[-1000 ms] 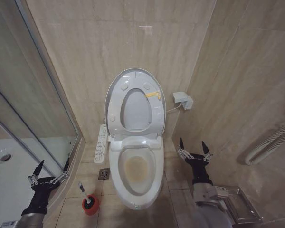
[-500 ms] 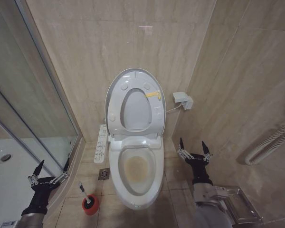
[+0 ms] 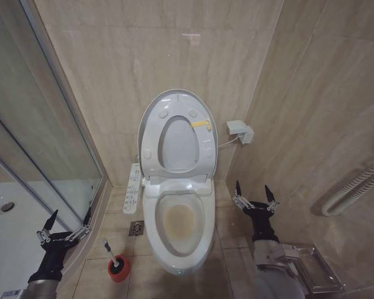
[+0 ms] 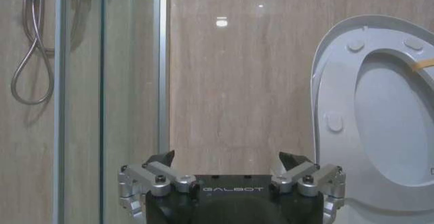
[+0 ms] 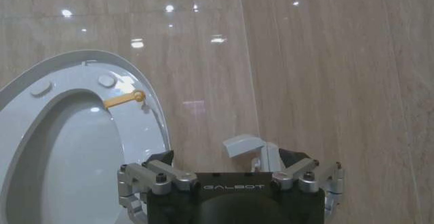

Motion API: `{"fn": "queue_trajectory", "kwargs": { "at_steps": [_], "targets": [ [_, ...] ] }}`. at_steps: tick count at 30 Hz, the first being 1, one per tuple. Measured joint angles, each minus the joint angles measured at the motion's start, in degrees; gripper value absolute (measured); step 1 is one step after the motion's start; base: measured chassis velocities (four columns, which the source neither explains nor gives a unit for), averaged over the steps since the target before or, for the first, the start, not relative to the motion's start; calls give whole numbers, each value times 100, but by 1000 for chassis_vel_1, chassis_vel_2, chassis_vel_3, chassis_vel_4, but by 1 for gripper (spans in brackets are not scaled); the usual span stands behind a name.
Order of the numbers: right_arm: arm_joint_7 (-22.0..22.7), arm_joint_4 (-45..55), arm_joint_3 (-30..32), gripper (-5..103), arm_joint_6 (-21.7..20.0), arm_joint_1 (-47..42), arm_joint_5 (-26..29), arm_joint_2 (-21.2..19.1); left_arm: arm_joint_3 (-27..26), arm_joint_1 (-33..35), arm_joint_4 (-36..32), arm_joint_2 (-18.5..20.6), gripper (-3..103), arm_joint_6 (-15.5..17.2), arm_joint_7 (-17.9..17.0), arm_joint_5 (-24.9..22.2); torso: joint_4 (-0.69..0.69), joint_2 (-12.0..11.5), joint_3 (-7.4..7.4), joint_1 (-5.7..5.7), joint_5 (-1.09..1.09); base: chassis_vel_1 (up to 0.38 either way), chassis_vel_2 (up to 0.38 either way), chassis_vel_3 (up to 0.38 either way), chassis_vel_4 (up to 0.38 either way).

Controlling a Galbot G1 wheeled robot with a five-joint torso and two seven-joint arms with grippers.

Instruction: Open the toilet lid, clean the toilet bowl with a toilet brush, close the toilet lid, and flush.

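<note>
Head view: the toilet lid (image 3: 151, 124) stands open; the toilet brush (image 3: 114, 256) sits untouched in its holder. My left end effector (image 3: 65, 224) and right end effector (image 3: 254, 194) hover open, empty. Scrubbing, closing, flushing remain.

Glossy white ceramic toilet bowl (image 3: 177, 240), smooth grey-white plastic toilet lid (image 3: 151, 134), polished beige stone-look wall tiles (image 3: 112, 62), clear glass shower screen (image 3: 31, 124)

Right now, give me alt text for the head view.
The toilet lid stands raised against the tiled wall above the stained toilet bowl. The toilet brush sits in its red holder on the floor, beside the open, empty left claw; the right claw hangs open opposite.
</note>
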Motion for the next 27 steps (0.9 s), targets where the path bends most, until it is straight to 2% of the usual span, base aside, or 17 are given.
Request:
{"fn": "queue_trajectory", "kwargs": {
  "at_steps": [3, 6, 13, 18, 19, 20, 21, 22, 25, 26, 27],
  "targets": [
    [-14, 0, 17, 100, -2, -31, -4, 0, 0, 0, 0, 0, 100, 0, 0, 0, 0, 0, 0, 0, 0, 0, 0, 0, 0],
    [-225, 39, 273, 100, -63, -419, -88, -8, 0, 0, 0, 0, 100, 0, 0, 0, 0, -1, -1, 0, 1, 0, 0, 0, 0],
    [-995, 213, 1203, 100, -319, -1837, -403, -52, 0, 0, 0, 0, 100, 0, 0, 0, -4, -1, -2, -2, 0, 0, 0, 0, 0],
    [-1090, 228, 1273, 100, -320, -1929, -426, -48, 0, 0, 0, 0, 100, 0, 0, 0, 0, -2, -2, -2, -1, 0, 0, 0, 0],
    [-1138, 206, 1263, 100, -266, -1910, -423, -31, 0, 0, 0, 0, 100, 0, 0, 0, 1, -2, -2, -2, -1, 0, 0, 0, 0],
    [-1346, 15, 1167, 100, 39, -1752, -363, 75, 1, 0, 1, 0, 100, 0, 1, 0, 0, -2, -2, -2, -4, 0, 0, 0, 0],
    [-1346, 15, 1167, 100, 39, -1752, -363, 75, 1, 0, 1, 0, 100, 0, 1, 0, 0, -2, -2, -2, -4, 0, 0, 0, 0],
    [-1524, -134, 1057, 100, 296, -1587, -297, 172, 0, -1, 0, 1, 100, 0, 0, 0, 1, -3, -2, -2, 7, 0, 0, 0, 0],
    [-1679, -259, 1004, 100, 504, -1472, -268, 234, 0, 0, 1, 1, 100, -1, 0, 0, 2, -2, -2, -2, -3, 0, 0, 0, 0],
    [-1874, -431, 996, 100, 655, -1276, -367, 397, 2, 0, 1, 0, 100, 0, 1, 0, -2, -3, -2, -2, -5, 0, 0, 0, 0],
    [-1945, -494, 989, 100, 706, -1080, -417, 503, 0, 0, 0, 2, 100, -1, 1, 0, 0, -3, -2, -1, 7, 0, 0, 0, 0]
  ]
}}
